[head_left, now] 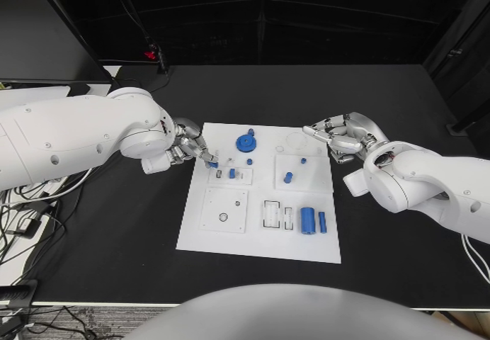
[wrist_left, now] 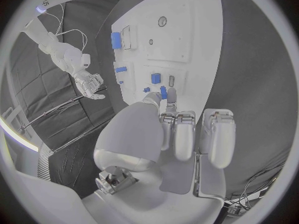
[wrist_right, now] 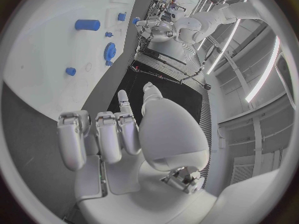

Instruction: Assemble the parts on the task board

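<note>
Fingers of left hand (head_left: 194, 151) pinch small blue part (head_left: 215, 165) | right hand (head_left: 342, 136) curled, empty | no legible writing

one task board (head_left: 204, 241), two hands, about eight blue parts (head_left: 307, 217)

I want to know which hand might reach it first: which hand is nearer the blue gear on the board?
Left. The left hand sits at the board's left edge, just beside the blue gear; the right hand is farther, past the board's right edge.
</note>
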{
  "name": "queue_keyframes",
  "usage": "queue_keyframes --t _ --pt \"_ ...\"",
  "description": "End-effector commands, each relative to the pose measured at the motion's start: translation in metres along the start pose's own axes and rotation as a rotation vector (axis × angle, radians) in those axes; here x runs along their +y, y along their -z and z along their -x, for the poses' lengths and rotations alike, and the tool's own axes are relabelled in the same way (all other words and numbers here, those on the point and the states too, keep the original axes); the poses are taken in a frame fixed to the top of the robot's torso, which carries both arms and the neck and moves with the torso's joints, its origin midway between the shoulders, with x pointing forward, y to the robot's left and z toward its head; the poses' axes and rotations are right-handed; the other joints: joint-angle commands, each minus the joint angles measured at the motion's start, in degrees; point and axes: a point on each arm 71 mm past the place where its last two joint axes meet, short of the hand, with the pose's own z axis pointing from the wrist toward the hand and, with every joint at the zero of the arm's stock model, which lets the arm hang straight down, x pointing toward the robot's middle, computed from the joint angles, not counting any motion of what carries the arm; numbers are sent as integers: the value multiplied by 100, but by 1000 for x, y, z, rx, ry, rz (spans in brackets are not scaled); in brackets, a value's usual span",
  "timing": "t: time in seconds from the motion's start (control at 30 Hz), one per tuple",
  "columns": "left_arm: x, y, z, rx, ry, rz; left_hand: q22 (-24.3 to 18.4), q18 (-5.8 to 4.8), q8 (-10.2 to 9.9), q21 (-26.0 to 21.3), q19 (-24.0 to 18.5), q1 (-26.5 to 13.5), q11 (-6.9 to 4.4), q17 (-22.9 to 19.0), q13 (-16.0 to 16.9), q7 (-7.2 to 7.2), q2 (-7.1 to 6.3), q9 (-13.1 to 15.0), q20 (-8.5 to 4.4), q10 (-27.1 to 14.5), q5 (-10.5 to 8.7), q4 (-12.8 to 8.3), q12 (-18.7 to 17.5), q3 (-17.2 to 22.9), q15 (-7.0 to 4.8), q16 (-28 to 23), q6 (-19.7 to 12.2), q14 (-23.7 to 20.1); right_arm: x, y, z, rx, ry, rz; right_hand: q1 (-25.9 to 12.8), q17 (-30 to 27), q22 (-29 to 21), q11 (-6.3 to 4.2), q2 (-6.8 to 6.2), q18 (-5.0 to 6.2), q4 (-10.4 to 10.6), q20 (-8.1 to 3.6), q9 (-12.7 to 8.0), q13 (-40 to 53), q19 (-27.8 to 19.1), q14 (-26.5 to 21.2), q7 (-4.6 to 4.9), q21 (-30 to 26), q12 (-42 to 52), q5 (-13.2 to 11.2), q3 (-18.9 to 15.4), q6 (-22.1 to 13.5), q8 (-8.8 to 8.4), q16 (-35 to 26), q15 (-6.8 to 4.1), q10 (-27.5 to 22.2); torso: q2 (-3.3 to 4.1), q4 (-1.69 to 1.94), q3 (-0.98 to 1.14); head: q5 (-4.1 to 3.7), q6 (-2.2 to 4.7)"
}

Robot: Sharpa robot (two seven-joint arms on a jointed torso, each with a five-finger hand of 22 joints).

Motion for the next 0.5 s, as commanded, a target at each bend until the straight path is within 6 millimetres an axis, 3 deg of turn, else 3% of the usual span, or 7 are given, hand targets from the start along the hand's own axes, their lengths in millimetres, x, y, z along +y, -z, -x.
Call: queue_keyframes --t 0.03,0.5 --pt "0 0 0 1 6 12 1509 -82 -43 18 598 55 -63 1509 390 -253 -54 2 -39 650 -2 -5 19 55 -7 5 280 610 1 0 0 3 -2 8 2 1510 1510 27 55 -41 -5 33 8 1508 587 606 -7 19 14 22 -37 -48 19 14 28 607 -1 7 0 4 0" --pt "-2 -2 0 -16 -21 20 1509 -82 -65 18 598 165 -51 1509 390 -244 -343 28 -40 650 -107 -14 19 10 -3 5 275 610 1 0 -1 4 -2 7 2 1510 1510 27 55 -41 -5 33 8 1508 587 606 -7 19 14 22 -37 -48 19 14 28 607 -4 3 -1 9 0"
